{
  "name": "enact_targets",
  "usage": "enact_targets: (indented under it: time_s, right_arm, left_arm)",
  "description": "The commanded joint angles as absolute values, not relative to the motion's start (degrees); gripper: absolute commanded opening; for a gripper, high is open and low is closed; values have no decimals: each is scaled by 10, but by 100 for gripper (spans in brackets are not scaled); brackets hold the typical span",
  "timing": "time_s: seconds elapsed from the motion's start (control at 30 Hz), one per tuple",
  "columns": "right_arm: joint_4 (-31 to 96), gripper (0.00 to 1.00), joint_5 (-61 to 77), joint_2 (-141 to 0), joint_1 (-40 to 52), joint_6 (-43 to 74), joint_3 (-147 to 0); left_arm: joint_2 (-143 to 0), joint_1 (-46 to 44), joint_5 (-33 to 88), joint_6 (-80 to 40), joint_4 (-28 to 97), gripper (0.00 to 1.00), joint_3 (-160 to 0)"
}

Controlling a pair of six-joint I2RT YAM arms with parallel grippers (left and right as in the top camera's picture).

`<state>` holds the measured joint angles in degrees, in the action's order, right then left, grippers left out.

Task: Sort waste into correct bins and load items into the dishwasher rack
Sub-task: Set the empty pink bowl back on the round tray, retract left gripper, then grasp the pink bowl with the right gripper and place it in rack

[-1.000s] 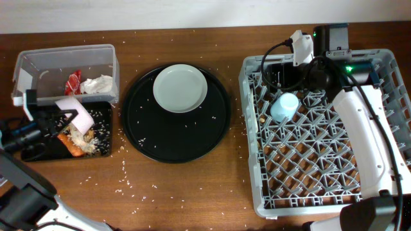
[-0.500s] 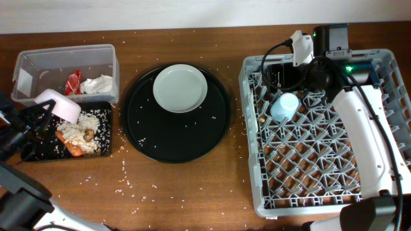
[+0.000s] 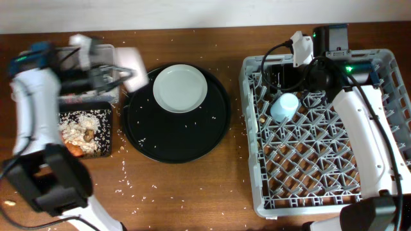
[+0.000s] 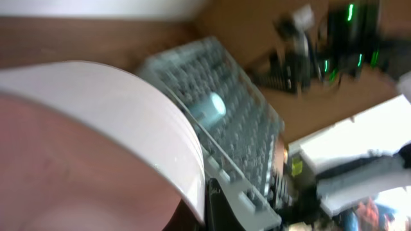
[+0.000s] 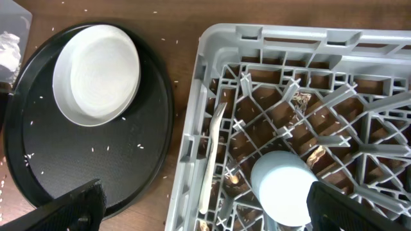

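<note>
**Item: white bowl** (image 3: 133, 63). It is off the table, over the gap between the clear tub (image 3: 80, 98) and the round black tray (image 3: 192, 138). It is blurred in both the overhead and left-wrist views. It appears empty.

**Holder: left gripper** (image 3: 119, 76). It is closed on the bowl's rim, with two dark fingertips showing at the bowl's edge in the wrist view. How deep the bite goes cannot be told.

**Nearby:**
- The tub contents are mostly hidden under the left arm.
- The shallow black tray (image 3: 110, 131) sits just in front of the tub and holds a rice heap (image 3: 80, 120), a brown lump (image 3: 87, 135) and a carrot piece (image 3: 74, 151).
- The grey plate (image 3: 180, 88) lies on the round tray, near the bowl.
- Loose rice is scattered across the table (image 3: 192, 192).

**Destination: round black tray**. The dishwasher rack stands well apart at the right, with the blue cup (image 3: 284, 106) upside down among the back-left pegs.

**Second tool: right gripper** (image 5: 205, 192). Its fingers are spread wide and hold nothing. It hangs over the cup.

**Hazards, as judged:**
- A one-sided rim grip at this apparent speed may let the bowl swing or slip.
- A low path could clip the plate.
- The right arm occupies the rack's rear, so the two arms could meet there if the left one overshoots the tray.
- A bowl set across the plate's rim rather than clear of it would rock.

**Markings:** No brand or lettering can be read. Green indicator lights show on the right arm.
</note>
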<state>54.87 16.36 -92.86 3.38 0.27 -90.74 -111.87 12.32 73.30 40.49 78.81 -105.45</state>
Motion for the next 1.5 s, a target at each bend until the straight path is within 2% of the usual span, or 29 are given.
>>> enact_targets:
  time_s: [0.0,0.07,0.1,0.2,0.33,0.37,0.4,0.47,0.53,0.6,0.63,0.67,0.7,0.77,0.87,0.97,1.03,1.13,1.17,1.2,1.3,1.33,1.37,1.4,1.47]
  right_arm:
    - [546,99,165,-926,34,9,-909]
    - [546,99,165,-926,34,9,-909]
    - [546,99,165,-926,34,9,-909]
    - [547,99,165,-926,34,9,-909]
    - [546,99,165,-926,34,9,-909]
    - [546,99,165,-926,34,9,-909]
    - [546,99,165,-926,34,9,-909]
    - [542,99,168,-926,34,9,-909]
    - [533,99,192,-926,34,9,-909]
    - [525,99,200,-926,38,10,-909]
    - [516,99,199,-926,45,27,-909]
    - [496,99,199,-932,63,48,-909]
    - [479,99,199,-941,83,62,-909]
    - [448,99,199,-974,143,70,-909]
    - [417,90,173,-1046,222,111,-909]
    - [413,84,169,-1128,273,153,-909]
    - [413,77,169,-1160,293,171,-909]
    - [413,69,153,-1187,302,199,-909]
    - [413,62,151,-1194,300,205,-909]
    - [409,50,147,-1194,300,206,-909]
    - [387,40,147,-1203,305,204,-909]
    - [387,32,147,-1208,308,204,-909]
    - [387,13,147,-1209,308,204,-909]
    - [386,4,147,-1209,307,205,-909]
    - [387,4,147,-1204,307,205,-910]
  left_arm:
    - [-1109,-40,346,201,705,0,-1060]
    - [-1126,-146,166,158,699,0,-1060]
    - [-1142,-185,123,139,700,0,-1060]
    - [-1202,-255,83,112,713,0,-1060]
    - [-1260,-284,74,99,733,0,-1060]
    - [-1263,-284,74,99,734,13,-1060]
    - [-1263,-284,74,99,736,35,-1060]
    - [-1263,-282,75,77,741,71,-1075]
    - [-1262,-270,77,67,780,79,-1160]
    - [-1262,-250,77,67,822,81,-1263]
    - [-1262,-230,77,57,838,86,-1323]
    - [-1262,-198,77,26,843,96,-1390]
    - [-1262,-170,77,5,842,99,-1427]
    - [-1262,-107,110,-9,835,99,-1475]
    - [-1263,-45,157,-9,831,99,-1477]
    - [-1263,-27,155,-8,832,99,-1477]
    - [-1263,-27,152,-8,830,99,-1477]
    - [-1263,-27,152,-6,830,99,-1477]
    - [-1263,-27,152,-6,830,99,-1477]
    - [-1263,-27,152,-4,830,99,-1477]
    - [-1263,-27,152,-4,830,99,-1477]
    - [-1263,-27,152,-4,830,99,-1477]
    - [-1263,-27,152,-4,830,99,-1477]
    - [-1263,-27,152,-4,830,99,-1477]
    - [-1263,-27,152,-4,830,99,-1477]
